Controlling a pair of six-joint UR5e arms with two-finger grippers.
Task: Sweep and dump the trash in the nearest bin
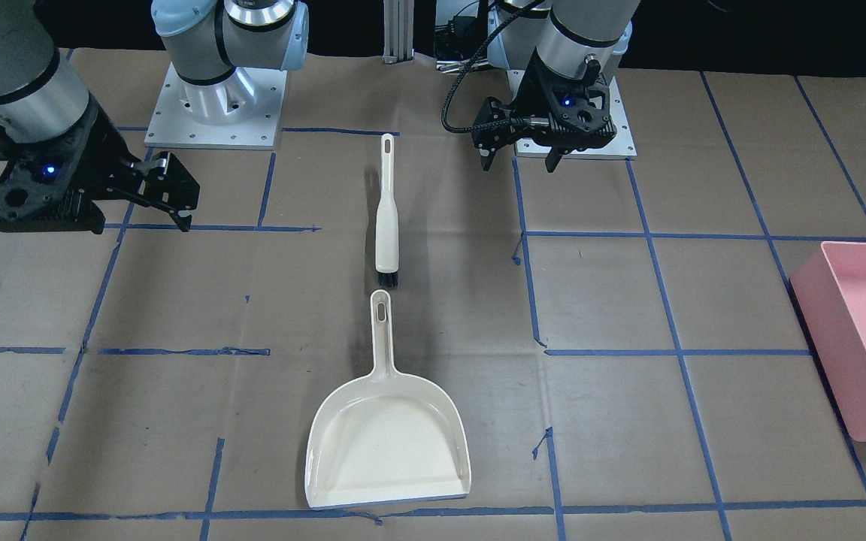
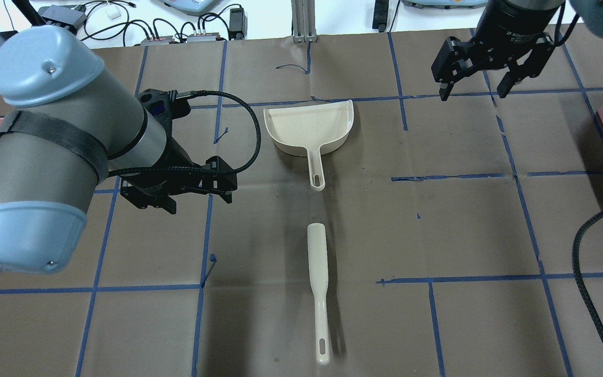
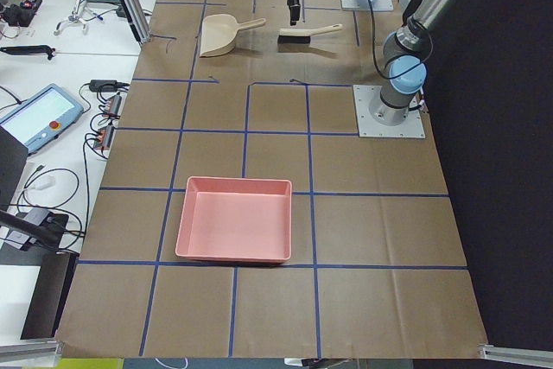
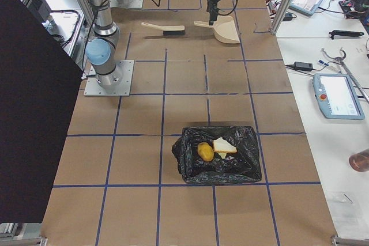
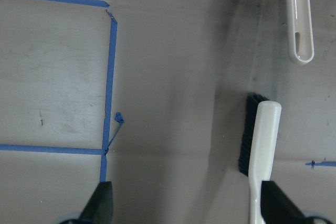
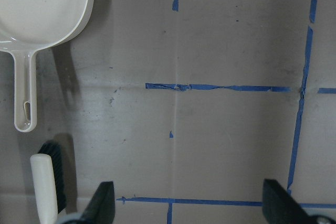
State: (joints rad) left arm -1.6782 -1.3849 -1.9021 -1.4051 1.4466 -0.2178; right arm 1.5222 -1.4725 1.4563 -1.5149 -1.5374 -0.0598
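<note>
Trash sits binned at one end of the counter (image 1: pixel 628 300). A yellow-brown potato-like lump (image 4: pixel 205 151) and a white bread slice (image 4: pixel 225 145) lie touching inside a black-lined bin (image 4: pixel 245 168), lower centre of the right side view. A greenish scrap beneath the slice is too small to make out. No other camera shows the trash; the overhead view catches only that bin's edge at its right border.

Well apart from it, at mid-counter, a cream dustpan (image 1: pixel 388 443) and a cream brush (image 1: pixel 386 218) lie end to end, the black bristles just short of the pan's handle. The front view shows the pan bare inside.

A pink bin (image 3: pixel 235 253) stands at the opposite end, seen whole only in the left side view.

The left tool (image 1: pixel 519 159) hangs above the counter, top right of centre in the front view. The right tool (image 2: pixel 473 95) hovers at the overhead view's upper right. Each wrist camera shows its own fingertips spread wide, gripping nothing.
</note>
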